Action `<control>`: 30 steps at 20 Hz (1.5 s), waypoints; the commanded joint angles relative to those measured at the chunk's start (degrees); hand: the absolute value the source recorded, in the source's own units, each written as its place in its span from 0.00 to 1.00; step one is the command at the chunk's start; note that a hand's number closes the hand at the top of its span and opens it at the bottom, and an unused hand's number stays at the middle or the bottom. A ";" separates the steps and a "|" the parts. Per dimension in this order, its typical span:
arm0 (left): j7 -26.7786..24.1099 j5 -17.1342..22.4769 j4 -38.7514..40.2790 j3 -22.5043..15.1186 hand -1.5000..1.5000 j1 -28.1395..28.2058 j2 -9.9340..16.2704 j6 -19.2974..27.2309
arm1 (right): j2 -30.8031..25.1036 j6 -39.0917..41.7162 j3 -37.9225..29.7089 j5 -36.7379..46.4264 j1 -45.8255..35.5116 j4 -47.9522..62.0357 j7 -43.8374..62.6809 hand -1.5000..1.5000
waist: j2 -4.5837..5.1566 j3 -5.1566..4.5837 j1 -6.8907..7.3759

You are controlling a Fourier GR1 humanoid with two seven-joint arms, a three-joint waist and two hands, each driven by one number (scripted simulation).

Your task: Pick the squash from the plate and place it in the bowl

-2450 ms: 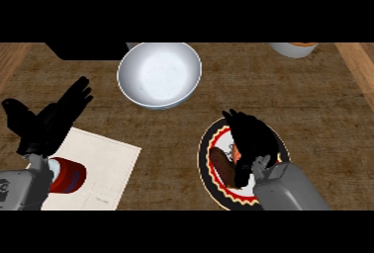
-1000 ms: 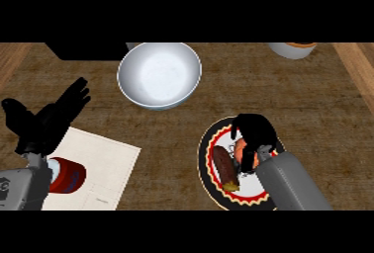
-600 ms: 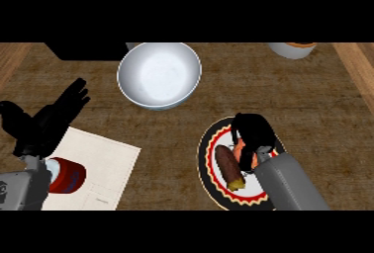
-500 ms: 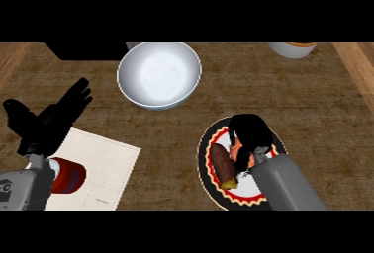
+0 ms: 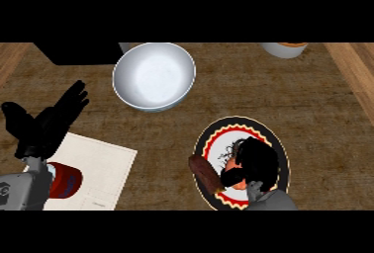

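- Right hand (image 5: 252, 160): seen over the plate (image 5: 270, 136), at about 5 o'clock in the head view. Fingers are curled downward; an orange patch shows beneath them at the lower left of the palm. Whether anything is pinched cannot be told.
- Squash (image 5: 206, 173): a brownish, elongated piece, lying on the plate's 8 o'clock side, just beside the right hand and possibly touched by a fingertip. It is not seen lifted.
- Plate: dark rim, red inner ring, white centre; set on the counter (image 5: 306, 94).
- Bowl (image 5: 154, 74): white, at 11 o'clock from the plate, well apart; nothing is seen inside it.
- Left hand (image 5: 45, 126): at 9 o'clock, fingers straight and raised, resting above a white sheet (image 5: 99, 170) and a red can (image 5: 64, 179).
- Progress, as judged: the grasp is only being set. Lift, carry toward 11 o'clock and release into the bowl are all left to be done.
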 commanded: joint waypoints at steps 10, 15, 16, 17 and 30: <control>-0.78 -0.23 1.38 -0.63 0.50 -1.18 -0.56 -0.47 | 0.66 2.87 23.63 11.48 2.32 -23.22 30.02 1.00 | 0.58 -0.02 0.55; -1.14 0.69 1.24 0.60 0.50 0.14 0.93 -1.82 | 0.65 9.50 24.46 15.51 -0.05 -27.89 30.09 1.00 | 0.39 -0.19 1.03; -1.05 0.86 1.18 0.79 0.50 -0.19 0.73 -1.51 | 0.65 10.73 23.21 15.30 -1.54 -29.29 30.10 1.00 | 0.39 -0.23 1.10; -1.46 0.46 1.19 0.31 0.50 0.22 0.94 -2.04 | 0.65 11.63 24.14 16.38 -1.88 -29.45 30.10 1.00 | 0.36 -0.25 1.19; -0.30 -0.13 0.84 -1.96 0.50 -2.29 -0.87 -1.62 | 0.65 9.36 15.85 10.20 -16.42 -29.55 30.10 1.00 | 1.31 -0.10 4.18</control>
